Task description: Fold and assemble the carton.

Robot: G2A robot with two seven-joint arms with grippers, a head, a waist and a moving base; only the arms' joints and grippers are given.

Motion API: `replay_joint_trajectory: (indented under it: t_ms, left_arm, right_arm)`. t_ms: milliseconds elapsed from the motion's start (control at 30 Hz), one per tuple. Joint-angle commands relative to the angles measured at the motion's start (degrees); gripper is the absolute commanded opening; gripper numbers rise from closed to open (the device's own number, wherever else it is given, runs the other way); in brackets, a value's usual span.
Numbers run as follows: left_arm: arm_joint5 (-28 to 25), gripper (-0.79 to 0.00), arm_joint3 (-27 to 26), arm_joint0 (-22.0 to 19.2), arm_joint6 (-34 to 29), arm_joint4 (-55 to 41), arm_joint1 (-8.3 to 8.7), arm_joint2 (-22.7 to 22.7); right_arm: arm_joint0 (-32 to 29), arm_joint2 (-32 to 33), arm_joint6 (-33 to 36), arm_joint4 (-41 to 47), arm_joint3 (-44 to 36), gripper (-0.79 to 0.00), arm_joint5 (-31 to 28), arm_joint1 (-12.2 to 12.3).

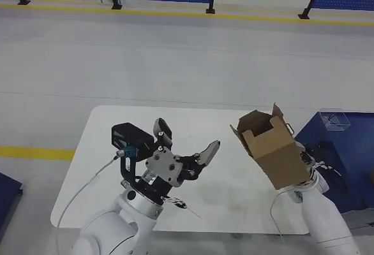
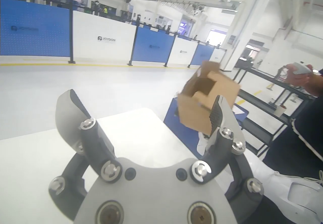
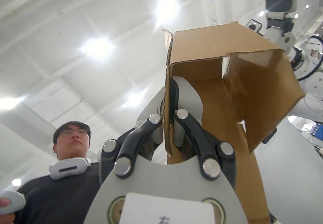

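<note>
My right tool point(image 3: 168, 98) pinching one wall of the brown carton point(image 1: 273, 156), one finger inside, one outside, carton up in the air by the right edge of the white bench point(image 1: 200, 121), tilted, open end up, my left tool point(image 1: 188, 138) spread wide above the bench, apart from the carton

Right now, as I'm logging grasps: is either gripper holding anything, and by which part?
The right gripper pinches the brown cardboard carton by one side wall, clamped inside and out. The left gripper is open and empty.
</note>
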Motion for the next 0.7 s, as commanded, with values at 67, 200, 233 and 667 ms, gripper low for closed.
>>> replay_joint_trajectory:
  t_ms: [67, 200, 233, 667]
  left_arm:
    - [19.24, 0.0, 0.0, -4.16, -6.59, -9.15, -2.33, 3.6]
    - [35.97, 0.0, 0.0, -13.04, -5.62, -22.92, -5.69, 4.48]
    - [35.97, 0.0, 0.0, -13.04, -5.62, -22.92, -5.69, 4.48]
    - [37.71, 0.0, 0.0, -10.63, -4.56, -35.95, -7.04, 2.48]
  right_arm:
    - [5.82, -3.1, 5.39, -3.06, 5.72, -0.785, -10.84, -1.56]
    - [10.04, -4.66, 5.39, 0.17, 10.14, -0.785, -15.24, -3.03]
    - [10.98, -4.67, 5.39, 0.76, 11.6, -0.785, -16.16, -3.32]
    - [10.67, -4.29, 5.39, 1.16, 10.76, -0.785, -19.32, -4.04]
